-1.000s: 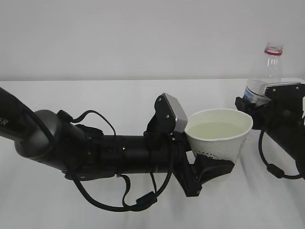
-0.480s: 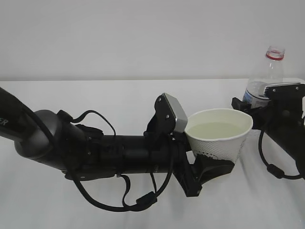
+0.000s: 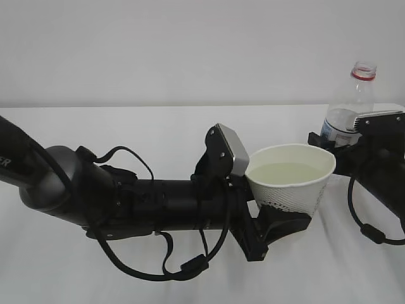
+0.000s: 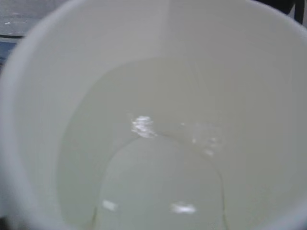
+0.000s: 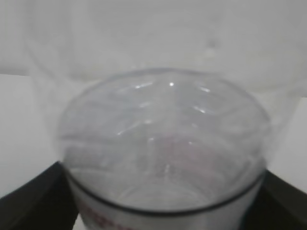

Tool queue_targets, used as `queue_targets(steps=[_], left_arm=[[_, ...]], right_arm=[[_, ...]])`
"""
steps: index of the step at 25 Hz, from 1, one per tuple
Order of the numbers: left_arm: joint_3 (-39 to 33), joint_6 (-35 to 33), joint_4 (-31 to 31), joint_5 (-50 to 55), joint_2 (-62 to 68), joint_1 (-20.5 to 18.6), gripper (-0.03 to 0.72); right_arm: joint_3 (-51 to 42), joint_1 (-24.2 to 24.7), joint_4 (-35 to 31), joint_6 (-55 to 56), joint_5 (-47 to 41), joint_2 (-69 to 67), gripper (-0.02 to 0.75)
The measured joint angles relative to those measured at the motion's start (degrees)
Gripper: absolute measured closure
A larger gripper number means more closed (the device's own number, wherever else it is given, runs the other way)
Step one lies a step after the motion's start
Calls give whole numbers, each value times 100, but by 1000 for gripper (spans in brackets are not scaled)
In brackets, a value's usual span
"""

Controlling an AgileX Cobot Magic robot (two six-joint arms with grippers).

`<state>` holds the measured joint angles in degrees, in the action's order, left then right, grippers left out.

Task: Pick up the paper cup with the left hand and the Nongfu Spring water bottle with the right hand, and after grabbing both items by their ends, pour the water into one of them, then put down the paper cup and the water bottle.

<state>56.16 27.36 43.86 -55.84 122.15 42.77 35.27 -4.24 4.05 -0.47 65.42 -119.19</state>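
1. Two pincers are working: the left hand is clamping the paper cup of water at its base.
2. At the cup's 2 o'clock, the right hand is standing spread around the upright Nongfu Spring water bottle, its grip loosened.

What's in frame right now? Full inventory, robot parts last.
paper cup: 1, white, cream inside, centre-right, upright, held near its base by the left hand.
water: pale clear liquid inside the cup.
Nongfu Spring water bottle: 1, clear with red neck ring, no cap visible, far right behind the cup, upright between the right hand's fingers.
table: 1, white, under everything.
wall: white, background.
left hand: 1, black arm with looping cables and a silver-grey plate, reaches in from the left, gripping the cup.
right hand: 1, black with grey plate and cable, right edge, at the bottle's lower body; grip unclear.
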Motion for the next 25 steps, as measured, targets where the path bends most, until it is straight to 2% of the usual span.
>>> queue_targets(steps=[22,25], left_arm=[[0,-2,-26,0,0,0,206],[0,-207,-170,0,0,0,206]], right_arm=[[-1843,0,13,0,10,1674,76],[-2061,0,13,0,10,2001,77]])
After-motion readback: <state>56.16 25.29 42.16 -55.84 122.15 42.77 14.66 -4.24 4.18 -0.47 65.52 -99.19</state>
